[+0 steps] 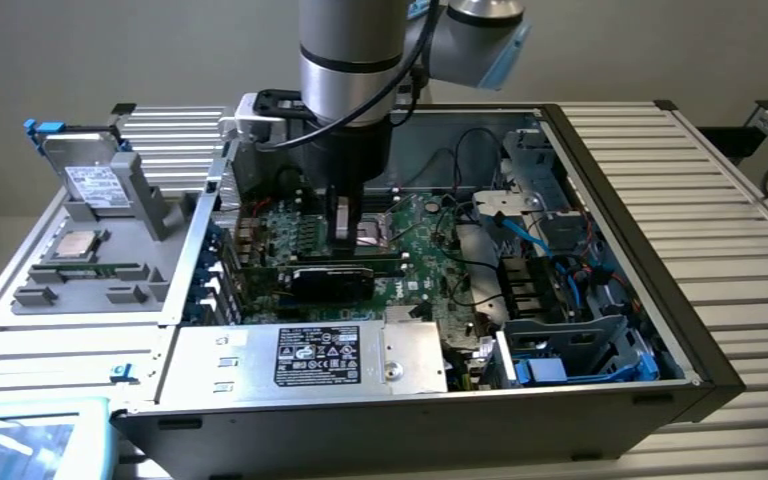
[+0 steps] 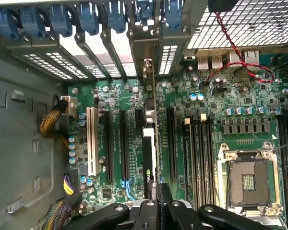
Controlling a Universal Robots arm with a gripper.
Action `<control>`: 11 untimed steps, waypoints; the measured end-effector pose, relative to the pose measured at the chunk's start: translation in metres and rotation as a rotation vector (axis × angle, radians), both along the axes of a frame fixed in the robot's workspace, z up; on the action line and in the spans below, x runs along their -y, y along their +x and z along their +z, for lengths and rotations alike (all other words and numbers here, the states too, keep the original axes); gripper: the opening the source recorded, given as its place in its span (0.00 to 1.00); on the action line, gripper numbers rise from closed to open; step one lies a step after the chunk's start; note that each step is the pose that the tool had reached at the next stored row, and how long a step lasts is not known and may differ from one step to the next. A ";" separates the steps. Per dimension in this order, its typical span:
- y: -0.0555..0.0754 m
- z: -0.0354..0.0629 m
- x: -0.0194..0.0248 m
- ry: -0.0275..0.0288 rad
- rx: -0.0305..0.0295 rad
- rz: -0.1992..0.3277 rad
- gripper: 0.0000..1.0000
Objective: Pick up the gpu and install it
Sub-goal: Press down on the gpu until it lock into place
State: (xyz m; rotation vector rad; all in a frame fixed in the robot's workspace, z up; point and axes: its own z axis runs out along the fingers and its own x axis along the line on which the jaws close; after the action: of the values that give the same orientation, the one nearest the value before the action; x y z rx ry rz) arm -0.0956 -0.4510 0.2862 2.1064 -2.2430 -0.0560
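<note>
The gpu (image 1: 337, 277) is a flat black card standing on edge across the green motherboard (image 1: 418, 250) inside the open computer case. In the wrist view the gpu (image 2: 150, 143) is edge-on, a thin dark strip along one expansion slot, its metal bracket meeting the rear slot opening. My gripper (image 1: 353, 240) reaches straight down into the case right over the card. The black fingers (image 2: 170, 206) are shut together, with nothing between them.
A silver power supply box (image 1: 317, 358) with a black label fills the case's near side. Blue cables (image 1: 558, 290) and drive bays crowd the exterior view's right. An empty processor socket (image 2: 249, 179) lies beside the memory slots. A grey tray (image 1: 77, 300) outside holds a drive (image 1: 91, 185), a processor and a memory stick.
</note>
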 end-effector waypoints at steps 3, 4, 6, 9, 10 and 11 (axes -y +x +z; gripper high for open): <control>0.000 0.0027 0.0000 -0.0001 -0.0037 0.000 0.12; 0.000 0.0027 0.0000 -0.0001 -0.0038 0.000 0.12; 0.000 0.0027 0.0000 -0.0001 -0.0038 0.000 0.12; 0.000 0.0027 0.0000 -0.0002 -0.0039 0.000 0.12; 0.000 0.0027 0.0000 -0.0001 -0.0039 0.000 0.12; 0.000 0.0028 0.0000 -0.0002 -0.0039 0.000 0.12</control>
State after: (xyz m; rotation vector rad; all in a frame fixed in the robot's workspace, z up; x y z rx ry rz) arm -0.0956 -0.4510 0.2890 2.1043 -2.2408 -0.0598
